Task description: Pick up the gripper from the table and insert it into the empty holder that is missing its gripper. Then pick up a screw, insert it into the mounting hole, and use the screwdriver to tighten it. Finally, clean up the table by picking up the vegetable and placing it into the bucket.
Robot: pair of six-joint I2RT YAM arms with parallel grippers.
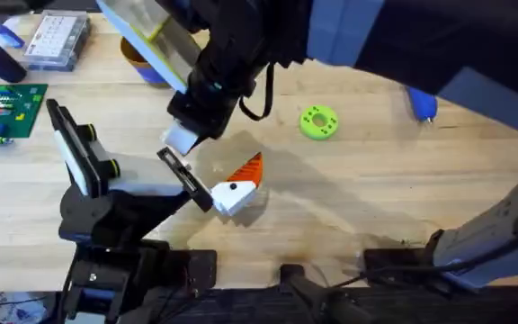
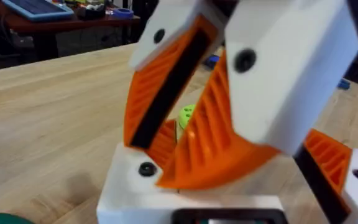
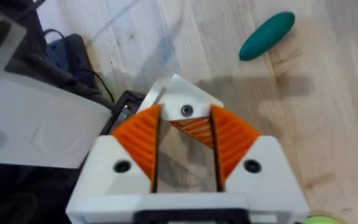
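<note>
You have the gripper [image 3: 186, 111] sitting between the tips of your right gripper [image 3: 185, 134], just beside the holder [image 1: 178, 168], likely so it lines up for insertion. It is not clenched. The screwdriver [image 1: 421, 106], vegetable [image 3: 266, 36] and bucket [image 1: 138, 56] lie well apart, for later steps.

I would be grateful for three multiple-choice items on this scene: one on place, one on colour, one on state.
1. The screwdriver lies: A in the bucket; B on the table, right of the ring; C on the stand.
2. The ring is: A red; B white; C green.
3. The vegetable is: A lying on the table; B in the bucket; C held by a gripper.

B: the overhead view shows it past the ring. C: it is bright green. A: it rests on bare wood.
</note>
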